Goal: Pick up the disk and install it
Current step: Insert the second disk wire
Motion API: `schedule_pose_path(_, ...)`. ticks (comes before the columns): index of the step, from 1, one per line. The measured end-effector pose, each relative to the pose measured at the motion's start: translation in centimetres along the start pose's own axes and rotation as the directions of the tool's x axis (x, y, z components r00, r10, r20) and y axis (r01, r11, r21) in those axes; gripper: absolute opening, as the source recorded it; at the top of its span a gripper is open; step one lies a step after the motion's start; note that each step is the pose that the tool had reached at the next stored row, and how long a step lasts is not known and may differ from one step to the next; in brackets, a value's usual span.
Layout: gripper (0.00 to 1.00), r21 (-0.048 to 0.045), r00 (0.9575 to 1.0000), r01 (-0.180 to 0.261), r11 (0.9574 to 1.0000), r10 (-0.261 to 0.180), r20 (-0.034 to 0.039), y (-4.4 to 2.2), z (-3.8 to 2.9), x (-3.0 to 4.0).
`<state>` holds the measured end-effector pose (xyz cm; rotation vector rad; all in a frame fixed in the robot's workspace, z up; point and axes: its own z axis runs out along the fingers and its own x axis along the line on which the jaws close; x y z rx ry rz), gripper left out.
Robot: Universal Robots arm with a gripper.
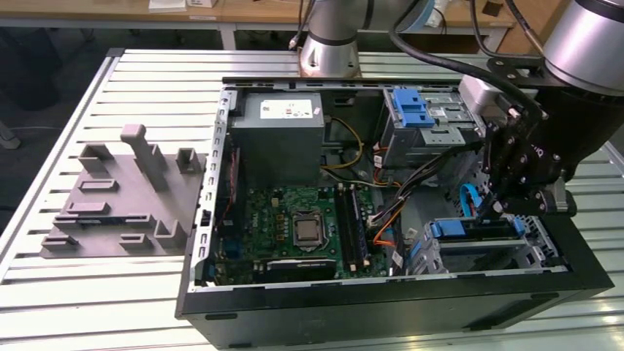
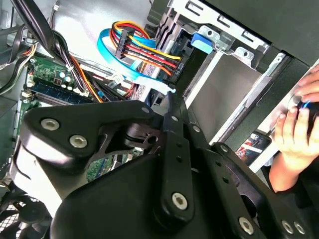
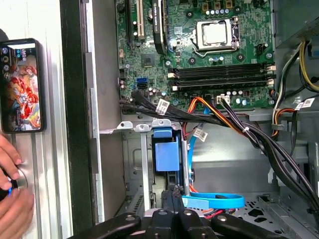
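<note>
Black linkage of the pincer (image 3: 172,190) fills the foreground in both wrist views. Its two fingers are drawn together, with nothing visible between them. The tips sit inside the open computer case (image 1: 210,219), just beside the disk (image 3: 166,154).

The disk sits edge-on in a grey metal bay at the corner of the case farthest from the power supply (image 1: 283,139). Little more than its blue bracket shows. I cannot tell whether the tips touch it. A light-blue flat cable (image 3: 214,201) loops past the tips within the case, and bundles of black, orange and yellow wires run from the bay toward the motherboard (image 1: 292,219).

The case lies on its side on a pale slatted metal surface (image 1: 58,292). The robot's base (image 1: 332,44) stands on this surface behind the case. On the exterior view's left of the case, a grey moulded fixture (image 1: 127,197) with upright posts rests on the slats.

Just outside the case wall nearest the disk's bay, a phone (image 3: 22,84) with a lit screen lies on the slats. A person's hand (image 3: 12,194) is close to it.

Beyond the case, at the back of the room, stand wooden benches (image 1: 244,11) on a dark floor.
</note>
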<state>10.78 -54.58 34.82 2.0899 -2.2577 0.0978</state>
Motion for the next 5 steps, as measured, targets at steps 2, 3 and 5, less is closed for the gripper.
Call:
schedule_pose_path(2, 0.11, -0.0001, 1.0000, 0.000, 1.0000, 0.000, 0.0000, 0.00, 0.00, 0.00)
schedule_pose_path(3, 0.11, -0.0001, 1.0000, 0.000, 1.0000, 0.000, 0.0000, 0.00, 0.00, 0.00)
schedule_pose_path(5, 0.11, -0.0002, 1.0000, 0.000, 1.0000, 0.000, 0.0000, 0.00, 0.00, 0.00)
